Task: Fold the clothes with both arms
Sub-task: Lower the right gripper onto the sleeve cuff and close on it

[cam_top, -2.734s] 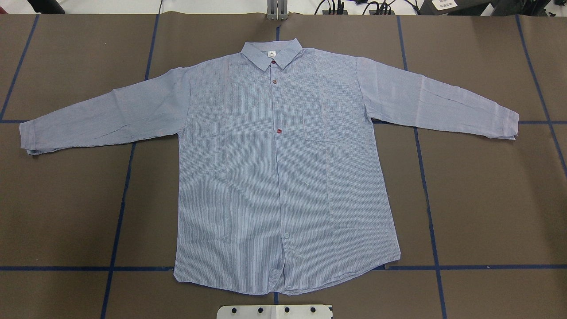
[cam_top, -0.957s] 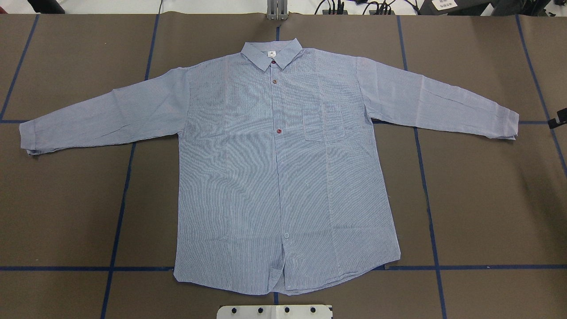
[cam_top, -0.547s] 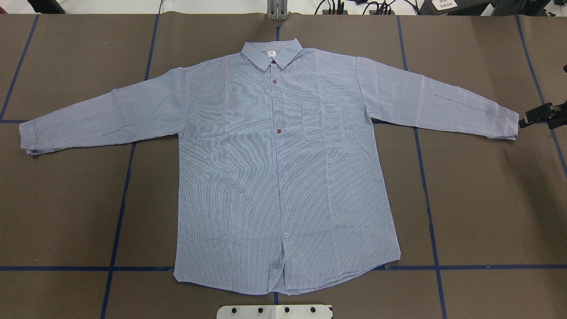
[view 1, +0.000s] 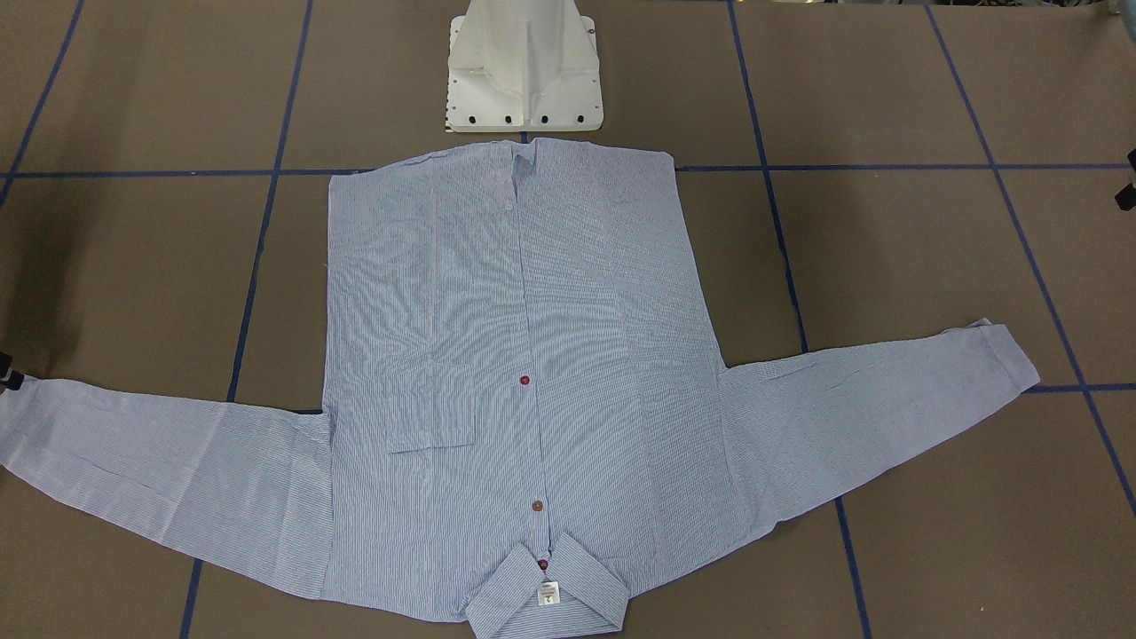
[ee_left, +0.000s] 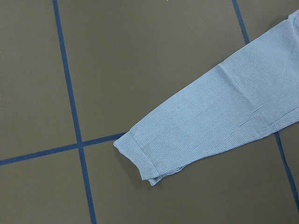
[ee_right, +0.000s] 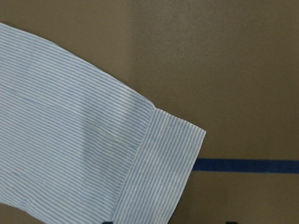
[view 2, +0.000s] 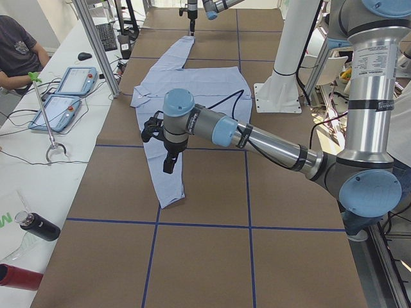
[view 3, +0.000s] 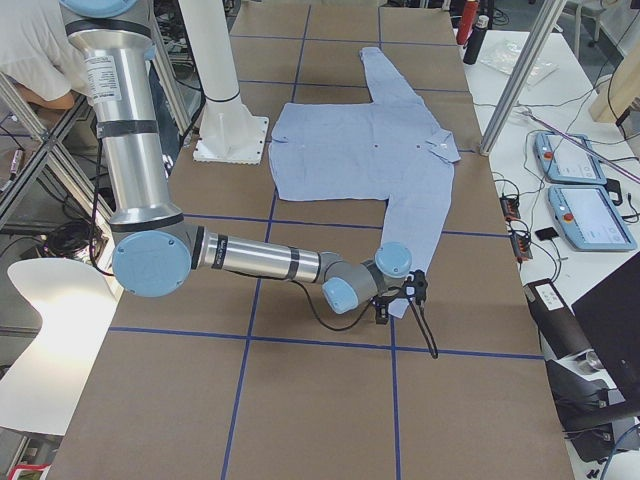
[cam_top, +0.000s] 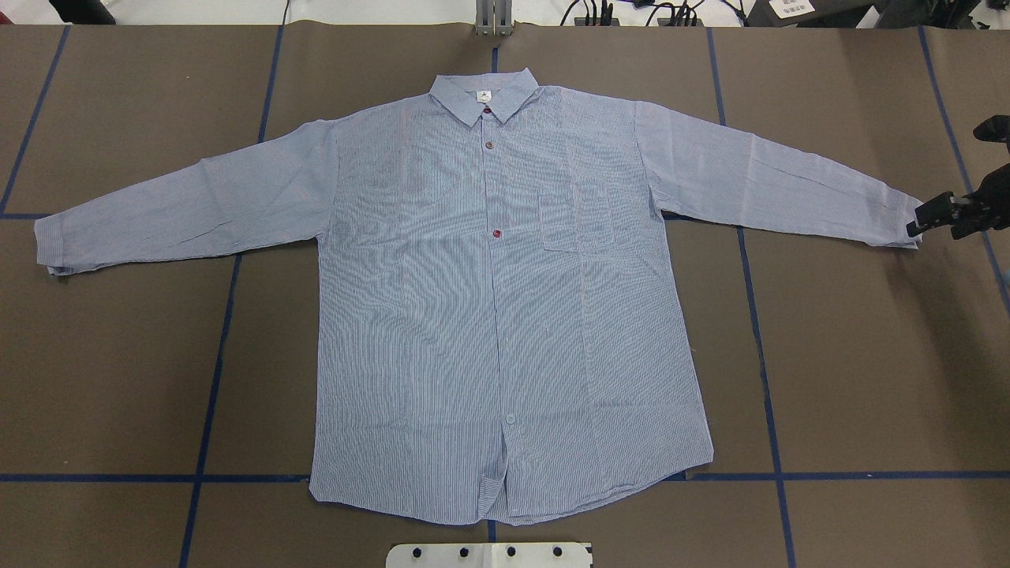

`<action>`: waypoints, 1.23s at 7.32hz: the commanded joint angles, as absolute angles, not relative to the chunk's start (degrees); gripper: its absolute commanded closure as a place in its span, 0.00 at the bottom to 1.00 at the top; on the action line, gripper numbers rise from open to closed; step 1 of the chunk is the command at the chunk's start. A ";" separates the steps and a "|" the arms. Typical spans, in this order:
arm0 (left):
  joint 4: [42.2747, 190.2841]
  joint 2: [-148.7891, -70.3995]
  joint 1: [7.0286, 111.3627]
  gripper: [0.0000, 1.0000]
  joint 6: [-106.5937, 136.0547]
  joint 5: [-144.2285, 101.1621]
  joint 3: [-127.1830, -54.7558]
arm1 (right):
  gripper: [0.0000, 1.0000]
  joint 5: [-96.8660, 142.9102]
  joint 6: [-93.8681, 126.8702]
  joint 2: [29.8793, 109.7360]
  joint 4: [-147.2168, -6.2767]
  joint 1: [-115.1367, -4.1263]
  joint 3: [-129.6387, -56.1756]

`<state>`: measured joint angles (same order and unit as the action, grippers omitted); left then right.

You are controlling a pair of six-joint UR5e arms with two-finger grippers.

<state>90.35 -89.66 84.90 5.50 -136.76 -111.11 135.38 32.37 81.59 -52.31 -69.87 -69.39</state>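
I have the shirt [cam_top: 505,315] spread flat mid-counter [cam_top: 868,355], collar toward the far edge. My right gripper [cam_top: 919,222] sits at the right-end cuff [ee_right: 161,168], jaws apart. The left gripper [view 2: 168,160] hangs above the opposite sleeve [ee_left: 219,116], and I cannot tell its state.

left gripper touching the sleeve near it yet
Apart. The overhead view shows that whole sleeve bare, with nothing on it; the left side view shows the left gripper raised.
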 commanded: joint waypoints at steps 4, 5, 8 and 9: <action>90.35 -90.09 84.90 0.00 5.54 -136.76 -111.09 | 0.27 134.12 32.52 80.86 -54.05 -68.47 -69.26; 90.35 -90.17 84.90 0.00 5.54 -136.76 -111.01 | 0.37 134.12 32.52 81.03 -54.05 -68.47 -69.26; 90.35 -90.26 84.90 0.00 5.54 -136.85 -111.01 | 0.62 134.12 32.52 81.04 -55.11 -68.55 -69.26; 90.35 -90.26 84.90 0.00 5.62 -136.85 -111.01 | 0.65 134.03 32.52 81.12 -55.11 -68.55 -69.26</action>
